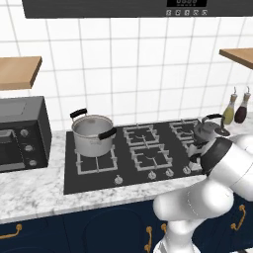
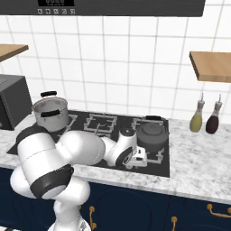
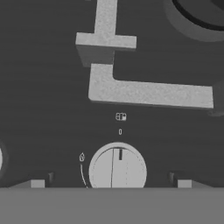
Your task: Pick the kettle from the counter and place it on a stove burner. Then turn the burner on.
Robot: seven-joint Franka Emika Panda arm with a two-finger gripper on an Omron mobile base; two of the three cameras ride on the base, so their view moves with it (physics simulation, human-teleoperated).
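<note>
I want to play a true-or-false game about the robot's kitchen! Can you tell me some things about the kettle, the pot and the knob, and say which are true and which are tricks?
1. The kettle sits on a burner of the black cooktop. True.
2. The steel pot stands on the marble counter. False: it stands on a burner at the cooktop's left.
3. The gripper is right over a round white knob. True.
4. The gripper holds the kettle. False: its fingertips straddle the knob, with nothing held.
5. Two bottles stand by the wall, right of the cooktop. True.
</note>
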